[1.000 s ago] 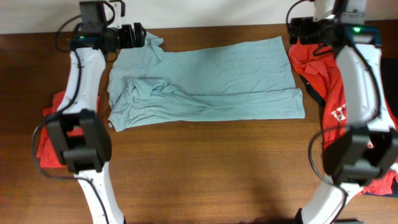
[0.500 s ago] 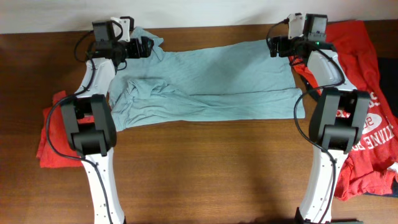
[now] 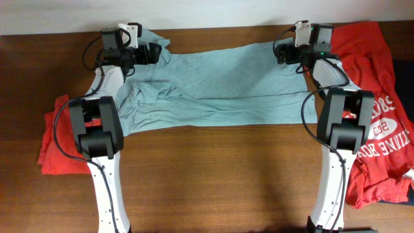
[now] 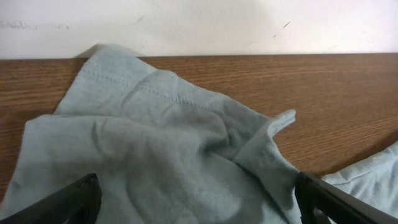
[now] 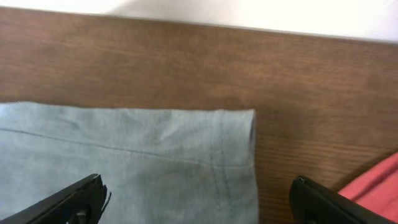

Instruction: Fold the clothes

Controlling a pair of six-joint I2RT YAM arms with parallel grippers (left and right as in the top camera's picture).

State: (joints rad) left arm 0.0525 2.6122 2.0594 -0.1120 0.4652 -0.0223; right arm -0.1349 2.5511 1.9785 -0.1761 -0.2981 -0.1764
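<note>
A light teal shirt (image 3: 220, 84) lies spread across the far half of the wooden table, its lower edge folded up. My left gripper (image 3: 153, 52) is open, low over the shirt's crumpled far-left corner (image 4: 186, 149); its fingers (image 4: 196, 196) straddle the cloth. My right gripper (image 3: 283, 52) is open over the shirt's far-right hem corner (image 5: 230, 134); its fingers (image 5: 196, 196) sit on either side of the flat cloth. Neither holds anything.
A pile of red clothes (image 3: 372, 103) lies at the table's right side, and its edge shows in the right wrist view (image 5: 379, 180). A red garment (image 3: 53, 139) lies at the left edge. A white wall (image 4: 199, 25) runs just behind the table.
Both arms have moved to the shirt's far corners. The right arm swung left off the red pile, uncovering it. The left gripper shifted right onto the crumpled corner.
</note>
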